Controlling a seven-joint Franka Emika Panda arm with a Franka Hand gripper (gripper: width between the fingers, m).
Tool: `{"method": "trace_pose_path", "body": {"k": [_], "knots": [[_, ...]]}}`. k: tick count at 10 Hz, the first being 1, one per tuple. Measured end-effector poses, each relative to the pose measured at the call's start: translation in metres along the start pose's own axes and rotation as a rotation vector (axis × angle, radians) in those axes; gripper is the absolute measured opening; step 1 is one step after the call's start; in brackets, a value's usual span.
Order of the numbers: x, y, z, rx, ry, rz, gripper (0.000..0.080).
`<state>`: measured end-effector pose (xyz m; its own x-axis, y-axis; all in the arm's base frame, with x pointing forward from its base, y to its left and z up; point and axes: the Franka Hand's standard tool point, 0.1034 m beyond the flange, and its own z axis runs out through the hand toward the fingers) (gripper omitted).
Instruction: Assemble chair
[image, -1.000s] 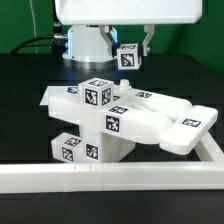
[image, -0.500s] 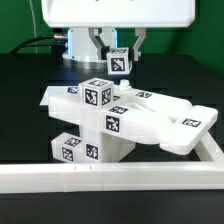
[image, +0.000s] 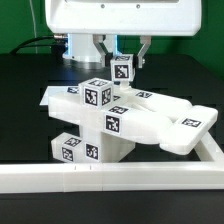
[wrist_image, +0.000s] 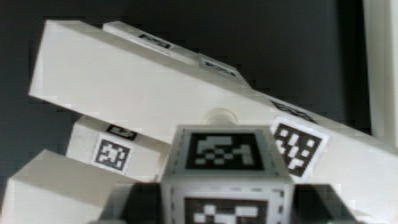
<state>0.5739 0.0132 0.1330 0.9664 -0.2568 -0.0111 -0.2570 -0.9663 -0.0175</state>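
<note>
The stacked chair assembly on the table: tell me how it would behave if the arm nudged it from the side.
The chair assembly looks rigid, blocky plastic, so it would probably shift as stiff pieces rather than flex. Its glossy surface suggests it may slide easily on the table. The wide upper pieces overhang a narrower base, so a push high up could tip it or knock loosely joined parts apart.

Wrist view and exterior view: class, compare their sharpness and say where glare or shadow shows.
Wrist view: soft and blurred, the tagged piece nearest the lens fuzziest, its tags still readable. Exterior view: sharper, tags on the chair parts crisp; glossy white tops look washed out, the black table reflects faintly, and shade sits under the stack.
</note>
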Motion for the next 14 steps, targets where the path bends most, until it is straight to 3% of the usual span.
{"method": "trace_pose_path", "body": {"k": [14], "knots": [[-0.0039,0.0003,0.0052,-0.001,0.021,0.01,0.0288]]}}
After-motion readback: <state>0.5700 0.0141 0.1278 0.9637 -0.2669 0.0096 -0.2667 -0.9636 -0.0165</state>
